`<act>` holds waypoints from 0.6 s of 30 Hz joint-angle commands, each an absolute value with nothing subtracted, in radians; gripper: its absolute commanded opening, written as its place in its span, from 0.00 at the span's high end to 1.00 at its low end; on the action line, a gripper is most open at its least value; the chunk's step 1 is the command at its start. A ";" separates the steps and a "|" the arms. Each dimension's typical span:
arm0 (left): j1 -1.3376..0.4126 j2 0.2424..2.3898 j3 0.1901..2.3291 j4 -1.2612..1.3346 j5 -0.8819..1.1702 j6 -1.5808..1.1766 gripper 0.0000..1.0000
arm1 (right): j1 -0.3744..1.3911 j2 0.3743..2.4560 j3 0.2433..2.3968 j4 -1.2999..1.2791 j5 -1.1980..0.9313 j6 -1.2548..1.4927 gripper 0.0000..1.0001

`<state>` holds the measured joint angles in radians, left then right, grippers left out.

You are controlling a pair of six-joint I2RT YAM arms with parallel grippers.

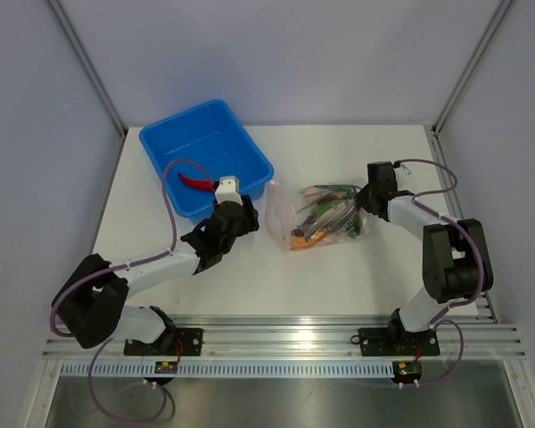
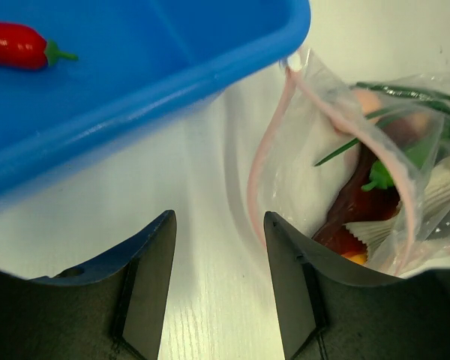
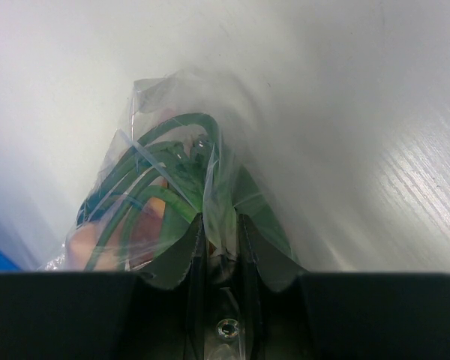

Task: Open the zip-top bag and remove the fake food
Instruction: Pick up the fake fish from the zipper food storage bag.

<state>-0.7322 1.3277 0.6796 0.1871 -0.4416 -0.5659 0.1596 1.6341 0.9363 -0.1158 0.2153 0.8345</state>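
Note:
The zip-top bag lies crumpled on the white table, right of centre, with fake food inside in green, orange and dark red. In the left wrist view its pink zip strip gapes in a loop, showing a dark red piece inside. My left gripper is open just left of that mouth, holding nothing, raised over the table. My right gripper is shut on a fold of the bag's far end, with long green leaves pressed behind the plastic. A red chili lies apart in the tub.
A blue plastic tub stands at the back left, its near corner close to my left gripper and the bag's mouth. From the left wrist, its rim fills the upper left, with the chili inside. Enclosure walls ring the table.

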 commanded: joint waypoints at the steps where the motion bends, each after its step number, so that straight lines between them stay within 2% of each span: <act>1: -0.759 1.379 0.672 0.360 -0.424 -0.577 0.47 | 0.158 1.632 0.934 -0.130 0.187 0.821 1.00; 9: -0.821 1.557 0.831 0.377 -0.410 -0.405 0.48 | 0.158 1.608 0.923 -0.133 0.190 0.816 1.00; 18: -0.821 1.677 0.888 0.453 -0.283 -0.382 0.49 | 0.158 1.614 0.928 -0.132 0.170 0.818 1.00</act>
